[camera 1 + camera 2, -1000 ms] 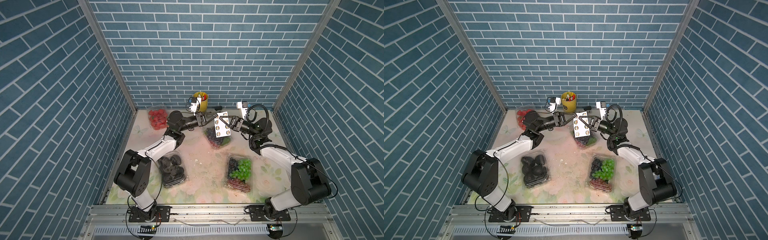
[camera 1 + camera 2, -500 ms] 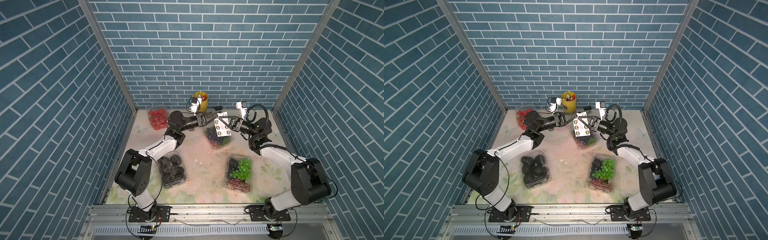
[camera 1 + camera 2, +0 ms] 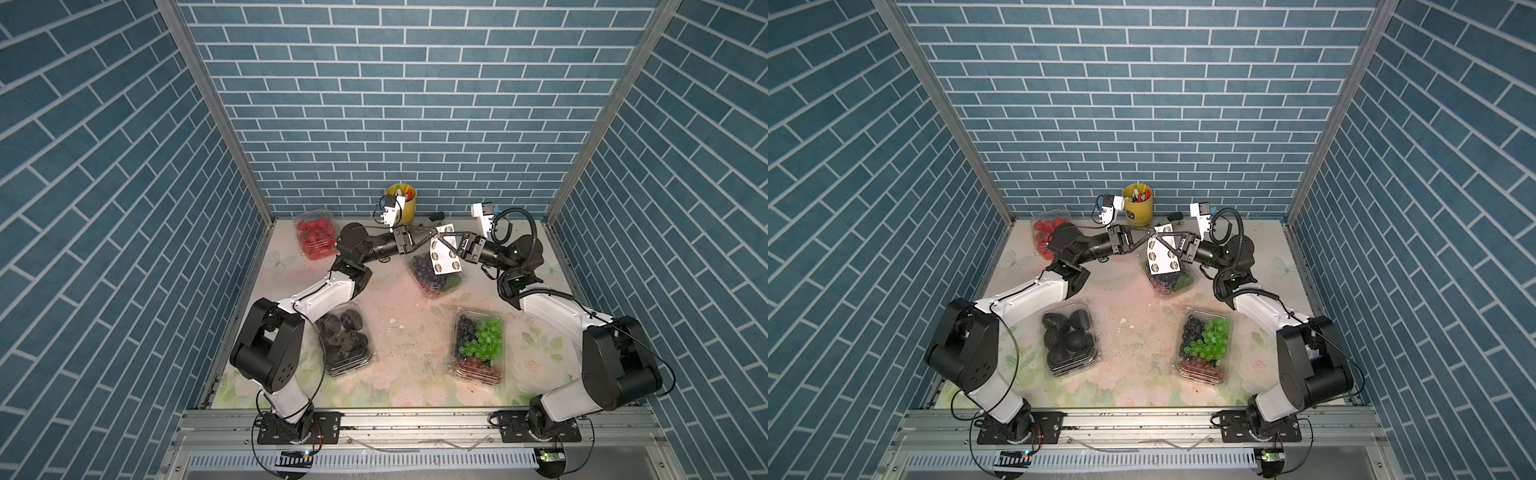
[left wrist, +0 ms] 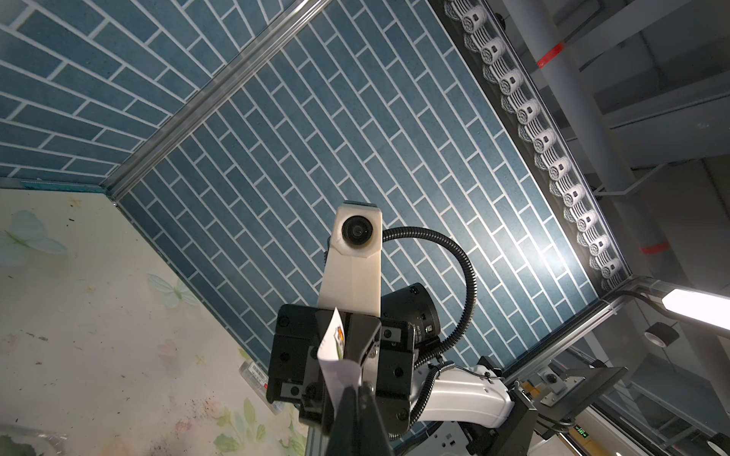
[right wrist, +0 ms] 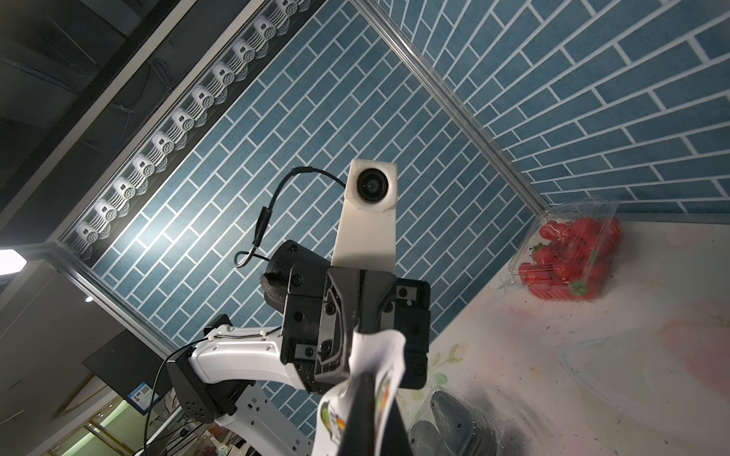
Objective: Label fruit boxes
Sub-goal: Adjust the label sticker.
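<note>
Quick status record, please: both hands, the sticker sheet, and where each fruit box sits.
left hand: shut on sticker sheet
right hand: shut on sticker sheet
sticker sheet: held between both hands, over dark grape box, back centre
strawberry box: back left corner
black fruit box: front left
mixed grape box: front right
pen cup: by back wall

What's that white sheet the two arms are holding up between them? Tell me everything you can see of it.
The sticker sheet is a thin white paper rectangle with two columns of round, colourful printed stickers. It hangs tilted in the air near the back of the table, above the dark grape box. The left fingers and the right fingers both pinch it near its upper end, where the paper looks curled and crumpled.
</note>
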### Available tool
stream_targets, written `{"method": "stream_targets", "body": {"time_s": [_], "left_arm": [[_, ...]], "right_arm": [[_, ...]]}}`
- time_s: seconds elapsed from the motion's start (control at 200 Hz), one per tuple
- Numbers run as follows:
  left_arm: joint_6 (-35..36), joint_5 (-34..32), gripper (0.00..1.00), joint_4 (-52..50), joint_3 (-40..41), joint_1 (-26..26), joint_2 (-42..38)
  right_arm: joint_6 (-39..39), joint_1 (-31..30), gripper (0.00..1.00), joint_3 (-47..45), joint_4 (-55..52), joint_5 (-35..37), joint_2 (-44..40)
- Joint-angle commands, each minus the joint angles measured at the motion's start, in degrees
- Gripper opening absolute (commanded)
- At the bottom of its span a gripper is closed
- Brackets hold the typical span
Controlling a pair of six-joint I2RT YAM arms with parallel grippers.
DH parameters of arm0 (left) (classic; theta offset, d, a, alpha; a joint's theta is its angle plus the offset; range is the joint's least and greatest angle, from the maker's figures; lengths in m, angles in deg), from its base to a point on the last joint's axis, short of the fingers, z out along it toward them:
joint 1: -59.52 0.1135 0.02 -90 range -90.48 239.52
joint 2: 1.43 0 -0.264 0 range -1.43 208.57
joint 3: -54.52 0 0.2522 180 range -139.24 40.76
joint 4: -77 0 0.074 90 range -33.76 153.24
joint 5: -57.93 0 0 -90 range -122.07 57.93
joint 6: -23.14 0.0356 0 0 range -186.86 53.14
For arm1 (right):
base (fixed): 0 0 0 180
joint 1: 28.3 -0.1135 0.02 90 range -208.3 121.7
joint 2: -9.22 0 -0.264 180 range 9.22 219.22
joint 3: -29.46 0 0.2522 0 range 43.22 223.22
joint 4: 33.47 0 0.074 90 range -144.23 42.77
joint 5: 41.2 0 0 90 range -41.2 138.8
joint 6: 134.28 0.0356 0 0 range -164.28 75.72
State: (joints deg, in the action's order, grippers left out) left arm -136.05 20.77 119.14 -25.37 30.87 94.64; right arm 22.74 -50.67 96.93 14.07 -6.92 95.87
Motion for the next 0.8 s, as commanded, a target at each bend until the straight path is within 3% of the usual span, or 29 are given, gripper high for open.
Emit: {"method": "stream_targets", "body": {"time_s": [0.0,0.57,0.66,0.725,0.795], "left_arm": [[-0.5,1.3,0.00,3.0,0.0,-0.5,0.3],[-1.2,2.3,0.00,4.2,-0.6,-0.5,0.5],[0.0,2.4,0.07,2.3,-0.4,0.1,0.3],[1.1,1.9,0.29,0.4,0.1,1.0,-0.2],[2.3,0.9,0.37,-1.5,1.1,2.4,-1.3]], "right_arm": [[-1.0,-0.6,0.00,2.0,1.2,-1.3,0.1],[-4.6,-0.4,0.00,1.5,-3.7,-1.1,-1.8],[-5.4,0.1,0.00,1.0,-5.1,-0.8,-3.0],[-7.3,0.6,0.00,0.4,-8.0,-0.4,-4.4],[-10.2,0.9,0.00,-0.1,-12.5,0.4,-6.4]]}}
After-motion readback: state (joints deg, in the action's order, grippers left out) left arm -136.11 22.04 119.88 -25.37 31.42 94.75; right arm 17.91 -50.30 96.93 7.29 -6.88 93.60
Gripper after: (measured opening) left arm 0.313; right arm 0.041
